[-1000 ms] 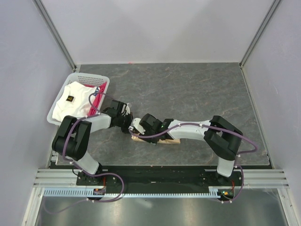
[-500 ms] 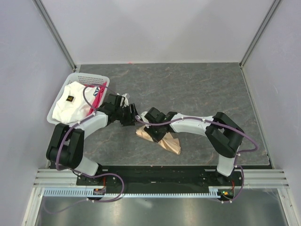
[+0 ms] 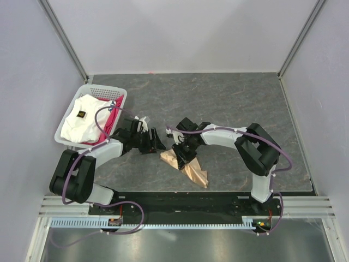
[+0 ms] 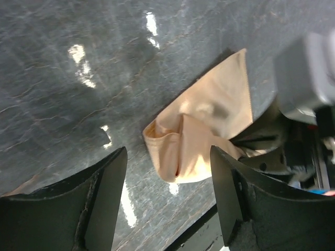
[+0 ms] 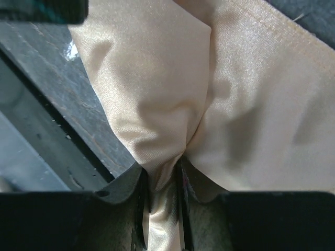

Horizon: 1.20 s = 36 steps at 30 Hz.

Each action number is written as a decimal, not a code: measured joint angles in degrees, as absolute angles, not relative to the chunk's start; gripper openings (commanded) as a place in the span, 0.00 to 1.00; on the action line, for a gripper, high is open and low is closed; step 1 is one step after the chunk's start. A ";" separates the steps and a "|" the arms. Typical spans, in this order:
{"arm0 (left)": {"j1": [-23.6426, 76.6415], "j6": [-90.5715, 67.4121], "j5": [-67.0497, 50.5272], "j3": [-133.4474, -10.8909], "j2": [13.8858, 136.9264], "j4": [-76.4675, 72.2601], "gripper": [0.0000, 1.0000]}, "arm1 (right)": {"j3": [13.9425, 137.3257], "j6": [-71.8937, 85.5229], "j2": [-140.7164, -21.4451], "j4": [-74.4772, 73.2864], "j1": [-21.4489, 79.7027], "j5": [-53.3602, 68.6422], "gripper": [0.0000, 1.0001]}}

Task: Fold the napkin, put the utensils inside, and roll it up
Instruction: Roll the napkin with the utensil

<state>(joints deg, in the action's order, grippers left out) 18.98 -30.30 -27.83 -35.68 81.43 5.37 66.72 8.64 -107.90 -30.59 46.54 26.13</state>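
The peach-tan napkin (image 3: 188, 166) lies bunched, pinched in my right gripper (image 3: 182, 151), its lower end trailing on the table toward the near edge. In the right wrist view the jaws are shut on a pinched fold of the napkin (image 5: 220, 94). My left gripper (image 3: 157, 140) stands open a short way left of the cloth, with nothing between its fingers (image 4: 104, 193). The napkin (image 4: 209, 130) lies ahead of those fingers. No utensils show in any view.
A white basket (image 3: 117, 91) at the back left holds a white cloth with a dark mark (image 3: 82, 121) and a pink-red cloth (image 3: 112, 117). The grey stone-look table (image 3: 229, 103) is walled at the back and sides.
My left gripper has opened. My right gripper has closed on the cloth.
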 measured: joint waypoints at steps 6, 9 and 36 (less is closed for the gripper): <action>19.22 -30.44 -30.83 -35.22 84.44 1.43 0.72 | 69.52 7.25 -113.21 -31.99 42.54 38.17 0.27; 19.27 -30.52 -31.88 -35.09 85.76 0.93 0.70 | 70.54 6.57 -115.50 -32.51 40.97 42.92 0.27; 20.12 -32.95 -34.54 -42.17 95.00 6.20 0.02 | 76.60 1.50 -109.73 -38.74 39.92 31.11 0.70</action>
